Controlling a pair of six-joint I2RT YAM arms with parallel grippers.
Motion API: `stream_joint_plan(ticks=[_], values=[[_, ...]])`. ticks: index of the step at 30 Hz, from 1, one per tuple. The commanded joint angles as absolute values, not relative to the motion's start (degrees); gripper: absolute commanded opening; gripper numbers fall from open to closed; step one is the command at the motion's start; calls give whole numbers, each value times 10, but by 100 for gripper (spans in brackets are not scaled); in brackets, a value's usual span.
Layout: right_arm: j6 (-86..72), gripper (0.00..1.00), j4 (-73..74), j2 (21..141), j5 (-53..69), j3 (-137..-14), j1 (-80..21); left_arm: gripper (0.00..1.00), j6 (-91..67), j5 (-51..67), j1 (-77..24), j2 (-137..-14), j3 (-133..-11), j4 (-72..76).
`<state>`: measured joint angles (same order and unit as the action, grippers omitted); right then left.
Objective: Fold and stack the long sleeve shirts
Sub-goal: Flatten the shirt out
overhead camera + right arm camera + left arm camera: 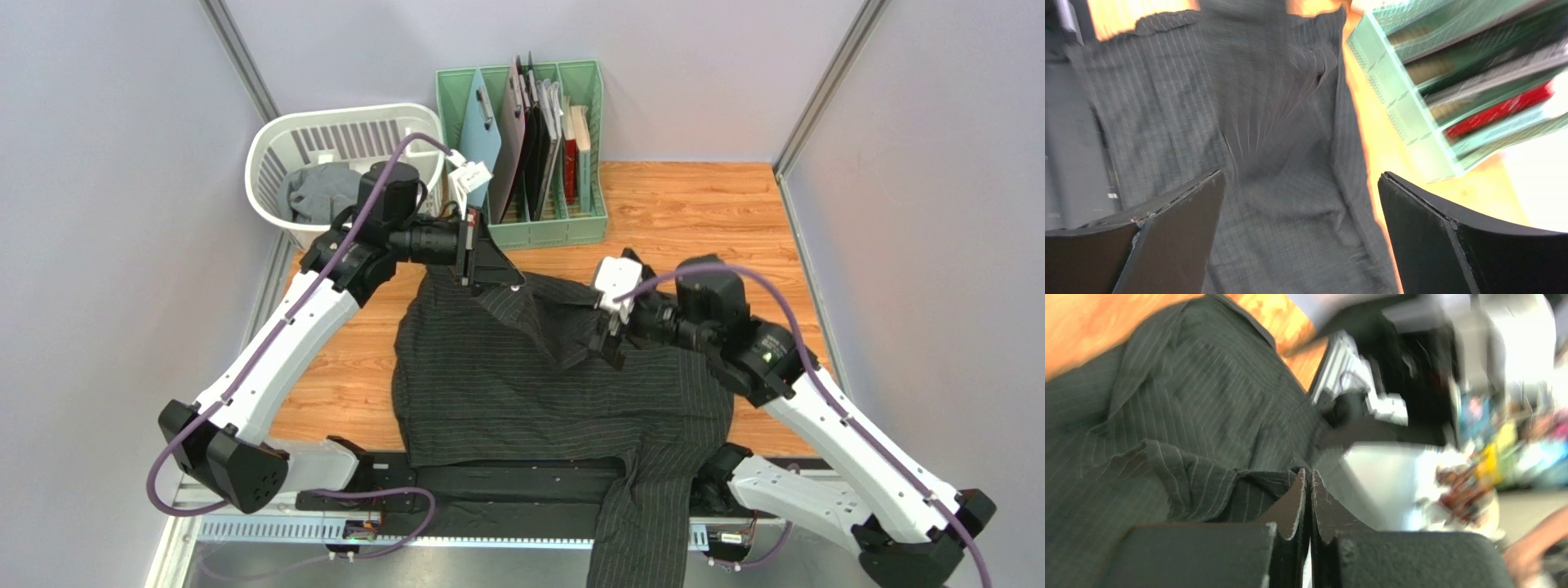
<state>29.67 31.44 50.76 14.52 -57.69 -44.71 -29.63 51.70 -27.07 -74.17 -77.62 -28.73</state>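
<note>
We're in a robot test cell here, a lab rig and no home: plain pale panels (111,184) close in a wooden table (699,208) on three sides, with bare metal posts (233,49) at the corners. Beyond the left tool (1309,478) and off to its left sits a white laundry basket (325,135), a green rack (552,230) stands just past it, and slotted cable trunking (258,529) runs well behind it at the near edge.

The wooden table (687,208) is carrying a black pinstriped shirt (515,380) spreading across its near centre, a green rack (552,230) at the far edge, and a white basket (331,123) at the far left.
</note>
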Motion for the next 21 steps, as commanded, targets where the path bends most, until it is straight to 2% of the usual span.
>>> stream_joint_plan(ticks=[1,4,8,13,16,21], values=[[205,100,400,570,336,-625,-352,0,2,539,-329,-723,-837,-452],[185,100,413,617,406,-654,-339,0,118,555,-363,-701,-842,-491],[193,100,377,640,439,-660,-338,0,301,491,-454,-672,-850,-579],[334,100,415,687,476,-700,-343,0,450,395,-556,-643,-817,-647],[411,100,476,709,469,-721,-378,0,523,342,-608,-613,-776,-642],[478,100,461,765,454,-725,-410,0,617,258,-686,-571,-693,-617]])
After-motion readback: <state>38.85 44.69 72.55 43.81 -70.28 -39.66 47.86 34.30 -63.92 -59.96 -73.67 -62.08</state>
